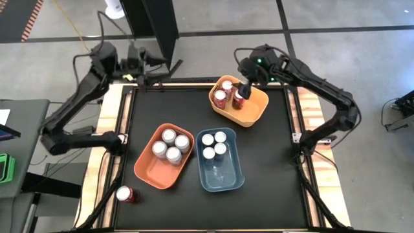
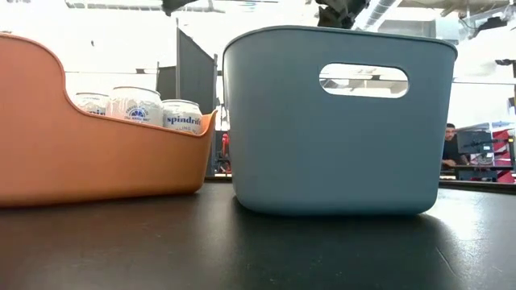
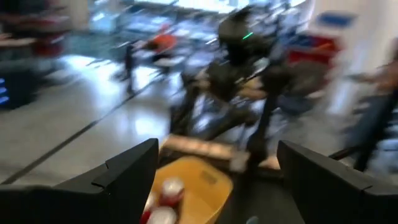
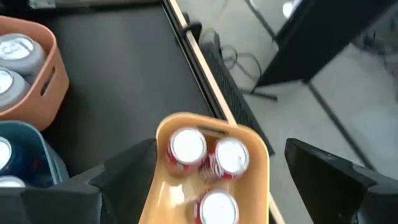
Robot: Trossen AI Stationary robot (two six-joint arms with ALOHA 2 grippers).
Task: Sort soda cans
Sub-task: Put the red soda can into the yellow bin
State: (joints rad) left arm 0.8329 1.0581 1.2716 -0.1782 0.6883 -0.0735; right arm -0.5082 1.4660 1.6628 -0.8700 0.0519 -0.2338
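Soda cans with silver tops are sitting sorted across three plastic bins on the black table (image 1: 272, 149). Four silver-white cans (image 1: 172, 145) are standing in the orange rectangular bin (image 1: 150, 172), four more (image 1: 214, 144) in the blue-grey bin (image 1: 223, 181), and three red cans (image 4: 208, 168) in the yellow bin (image 1: 253, 111) at the far side. One red can (image 1: 125, 194) is standing alone upright at the table's near left corner — outside every bin. The right gripper (image 1: 244, 90) is hanging just above the yellow bin, fingers spread wide and holding nothing. The left gripper (image 1: 152, 61) is moving beyond the table's far left edge — also spread wide and empty.
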